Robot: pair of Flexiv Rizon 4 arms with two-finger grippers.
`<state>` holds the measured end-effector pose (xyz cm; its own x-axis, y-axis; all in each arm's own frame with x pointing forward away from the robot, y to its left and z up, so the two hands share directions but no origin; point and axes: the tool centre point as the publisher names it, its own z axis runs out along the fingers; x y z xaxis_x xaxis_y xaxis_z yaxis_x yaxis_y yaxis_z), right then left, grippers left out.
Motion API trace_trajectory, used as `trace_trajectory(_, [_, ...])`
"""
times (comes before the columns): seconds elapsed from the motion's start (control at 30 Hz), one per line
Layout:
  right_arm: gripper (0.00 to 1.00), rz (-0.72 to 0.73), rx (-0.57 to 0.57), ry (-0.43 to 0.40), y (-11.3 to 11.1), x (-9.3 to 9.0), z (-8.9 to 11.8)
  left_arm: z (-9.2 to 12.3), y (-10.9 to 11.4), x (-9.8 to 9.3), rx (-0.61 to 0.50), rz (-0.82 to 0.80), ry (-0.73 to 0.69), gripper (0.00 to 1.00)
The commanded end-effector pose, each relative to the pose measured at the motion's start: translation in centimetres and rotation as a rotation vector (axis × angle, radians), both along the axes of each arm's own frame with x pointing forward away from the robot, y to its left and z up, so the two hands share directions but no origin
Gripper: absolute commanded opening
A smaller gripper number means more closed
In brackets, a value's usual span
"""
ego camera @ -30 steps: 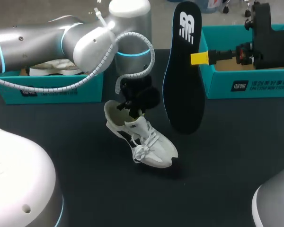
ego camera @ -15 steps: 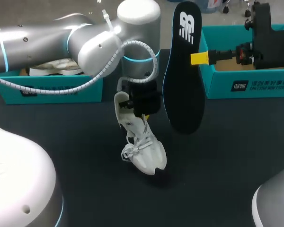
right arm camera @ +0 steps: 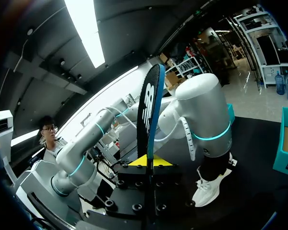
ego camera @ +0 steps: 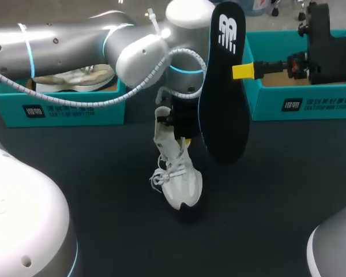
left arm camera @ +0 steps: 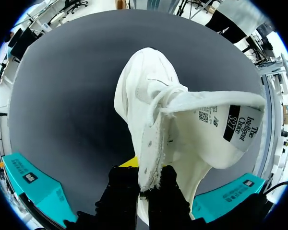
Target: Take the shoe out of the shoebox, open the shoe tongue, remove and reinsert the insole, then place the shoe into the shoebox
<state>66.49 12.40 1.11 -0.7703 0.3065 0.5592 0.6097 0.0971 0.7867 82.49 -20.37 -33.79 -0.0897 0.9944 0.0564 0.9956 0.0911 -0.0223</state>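
Behind insole (ego camera: 222, 92), L claw (ego camera: 180, 133) half hidden, gripping shoe (ego camera: 179, 179)

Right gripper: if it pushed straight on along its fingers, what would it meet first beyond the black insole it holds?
Probably the left arm's silver wrist, just past the black foam insole in the right gripper; the white shoe sits below that line. Depth is unclear, so it might pass beside.
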Motion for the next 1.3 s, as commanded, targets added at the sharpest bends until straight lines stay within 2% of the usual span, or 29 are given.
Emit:
trace_trajectory(0.03, [0.0,0.002,-0.003,0.002,0.3,0.3,0.0,-0.4,-1.9,0.6,0.088,-0.024,0.009,0.0])
trace_trajectory(0.37, [0.0,0.002,-0.003,0.002,0.3,0.3,0.0,-3.4,-3.9,1.5,0.129,-0.099,0.025,0.0])
trace_trajectory(0.67, [0.0,0.002,-0.003,0.002,0.3,0.3,0.0,-4.8,-4.4,1.4,0.126,-0.115,0.042,0.0])
trace_trajectory(0.7, [0.0,0.002,-0.003,0.002,0.3,0.3,0.0,-5.0,-4.5,1.4,0.122,-0.122,0.057,0.15])
trace_trajectory(0.77, [0.0,0.002,-0.003,0.002,0.3,0.3,0.0,-5.1,-4.5,1.4,0.12,-0.122,0.061,0.54])
trace_trajectory(0.8, [0.0,0.002,-0.003,0.002,0.3,0.3,0.0,-5.0,-4.6,1.4,0.109,-0.126,0.072,0.92])
trace_trajectory(0.83, [0.0,0.002,-0.003,0.002,0.3,0.3,0.0,-4.9,-4.6,1.4,0.09,-0.125,0.078,1.0])
trace_trajectory(0.93, [0.0,0.002,-0.003,0.002,0.3,0.3,0.0,-3.8,-4.5,1.2,0.033,-0.125,0.082,1.0])
trace_trajectory(1.1, [0.0,0.002,-0.003,0.002,0.3,0.3,0.0,-0.8,-3.8,1.4,-0.111,-0.083,0.063,1.0])
trace_trajectory(1.3, [0.0,0.002,-0.003,0.002,0.3,0.3,0.0,1.9,-3.5,2.4,-0.222,-0.035,0.03,1.0])
